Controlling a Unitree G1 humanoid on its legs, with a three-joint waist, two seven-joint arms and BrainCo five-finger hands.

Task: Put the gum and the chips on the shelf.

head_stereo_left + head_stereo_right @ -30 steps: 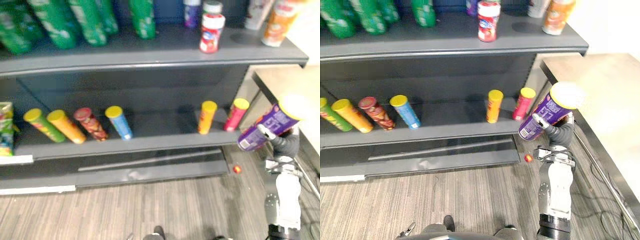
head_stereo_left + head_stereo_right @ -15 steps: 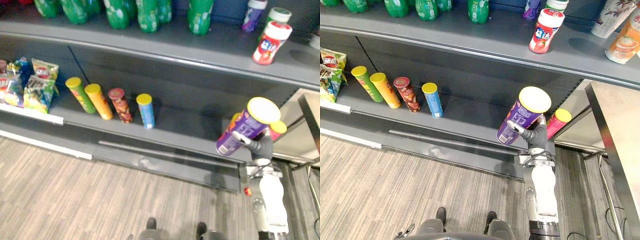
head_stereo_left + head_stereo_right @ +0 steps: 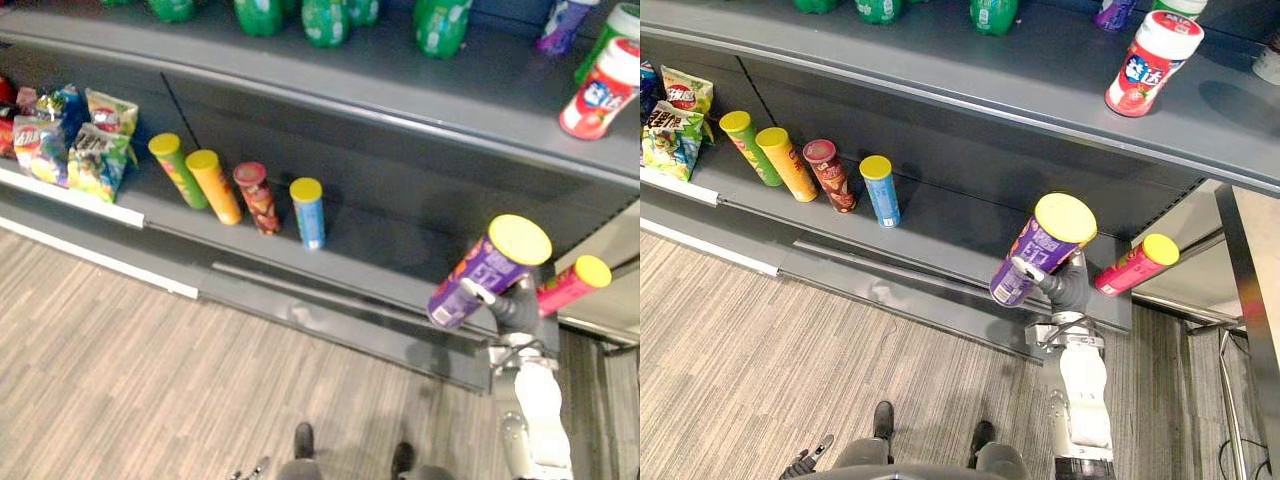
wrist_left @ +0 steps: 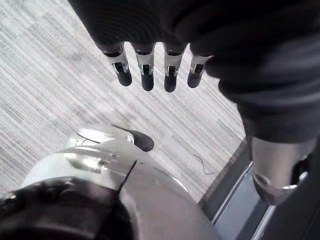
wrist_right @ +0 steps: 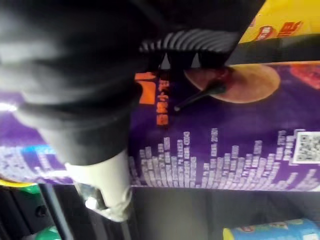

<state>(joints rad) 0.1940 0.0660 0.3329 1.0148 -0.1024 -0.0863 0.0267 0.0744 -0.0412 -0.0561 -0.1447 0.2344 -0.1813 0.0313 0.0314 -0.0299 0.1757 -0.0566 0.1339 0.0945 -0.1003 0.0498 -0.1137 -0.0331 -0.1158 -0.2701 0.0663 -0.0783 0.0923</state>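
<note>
- Item: purple cardboard chips tube with a yellow lid (image 3: 1042, 248). It is held clear of the floor and tilted, lid end up. It sits in front of the dark grey lower shelf (image 3: 950, 228), before the orange-yellow tube between the blue tube (image 3: 880, 190) and the pink tube (image 3: 1135, 265) at the shelf's right end.
- Right hand (image 3: 1058, 285): fingers and thumb are wrapped round the tube's middle.
- Left hand (image 4: 146, 70): fingers are straight and slack, hanging over the floor, idle.
- Red-and-white tub with a white cap (image 3: 1152, 62): stands on the upper shelf (image 3: 970, 85); probably the gum.
- Handling, as judged: light, with a rigid wall and a smooth printed sleeve that is likely slick. A hard squeeze would dent it and crush the brittle contents.
- Best hold: a wrap round mid-body. The present grip is already about there.
- Setting down: base first, flat, clear of the neighbouring tubes.
</note>
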